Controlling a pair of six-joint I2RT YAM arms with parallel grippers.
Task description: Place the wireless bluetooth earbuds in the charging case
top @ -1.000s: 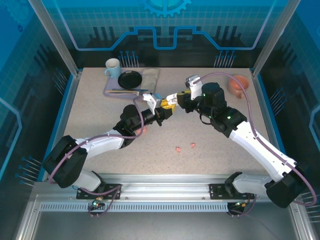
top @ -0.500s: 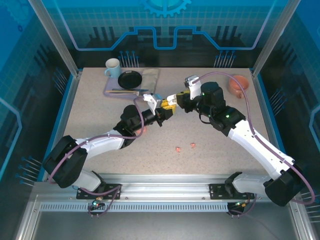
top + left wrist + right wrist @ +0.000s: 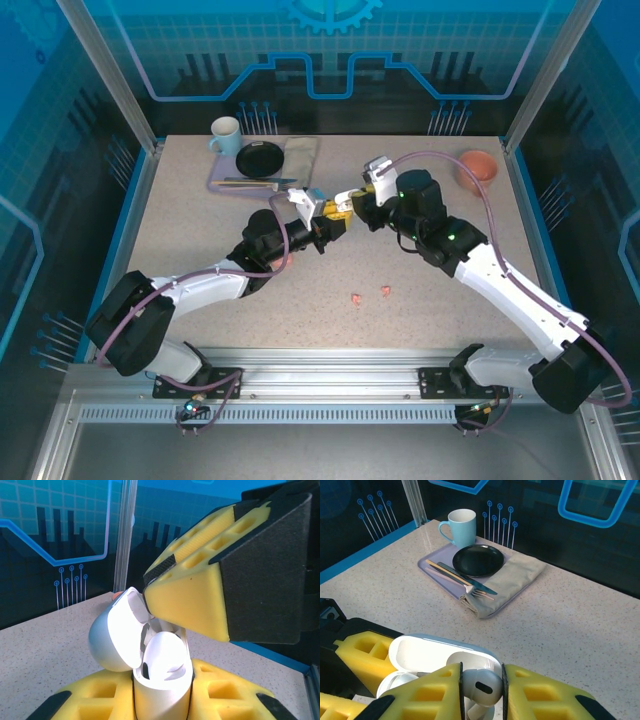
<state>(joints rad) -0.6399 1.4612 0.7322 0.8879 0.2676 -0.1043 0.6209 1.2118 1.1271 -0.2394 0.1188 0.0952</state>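
Open charging case [image 3: 117, 642] clamped in left gripper [image 3: 162, 702]; white earbud [image 3: 485, 685] pinched in right gripper [image 3: 481, 680] just above case. Likely light, slick; grip across head.

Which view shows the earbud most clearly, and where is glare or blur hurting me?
Right wrist: white earbud sharp in the right gripper, open charging case evenly lit. Left wrist: the case lid washes out to near-plain white inside, and the right gripper's finger blocks much of the frame. Top external: sharp, but both are tiny.
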